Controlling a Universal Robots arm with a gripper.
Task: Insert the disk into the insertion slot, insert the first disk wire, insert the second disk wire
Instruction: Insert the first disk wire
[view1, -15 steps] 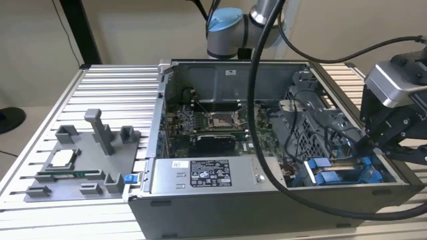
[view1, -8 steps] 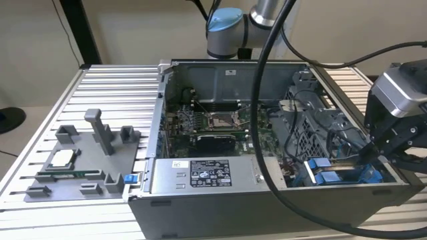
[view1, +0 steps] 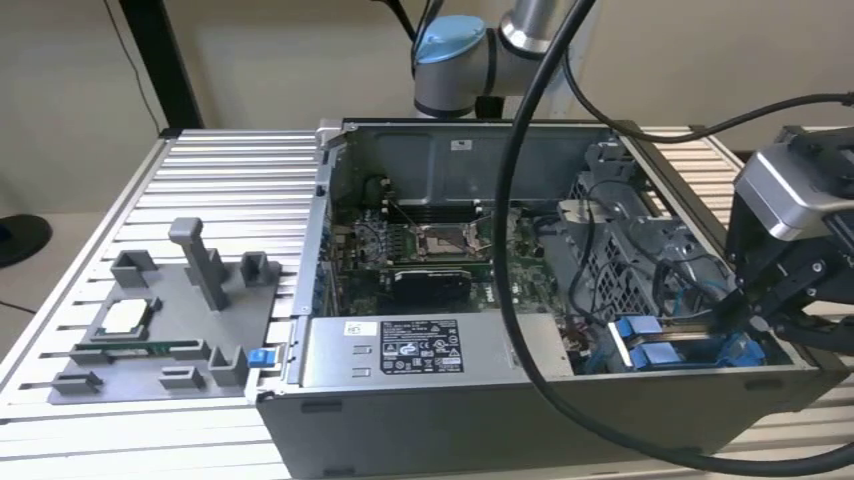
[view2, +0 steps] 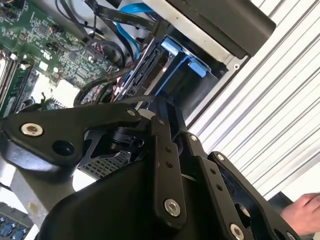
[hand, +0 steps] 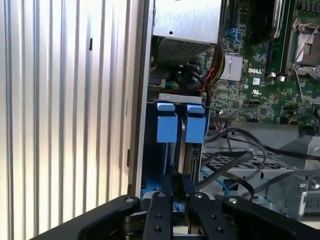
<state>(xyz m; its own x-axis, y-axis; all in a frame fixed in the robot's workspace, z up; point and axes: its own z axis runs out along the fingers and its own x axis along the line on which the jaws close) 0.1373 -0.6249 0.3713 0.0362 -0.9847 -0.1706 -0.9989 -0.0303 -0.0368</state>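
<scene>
The black gripper (hand: 178, 187) faces the grey metal insertion slot (hand: 150, 145) with its bright blue tabs (hand: 167, 129). Beyond lies a green circuit board (hand: 260, 90); beside the gripper, a ribbed silver table (hand: 65, 125). Black cables (hand: 235, 140) cross nearby.

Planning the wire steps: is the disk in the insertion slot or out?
In: the disk stands edge-on within the insertion slot, blue tabs at its mouth, the pincer near it. Fully seated: cannot tell.
</scene>
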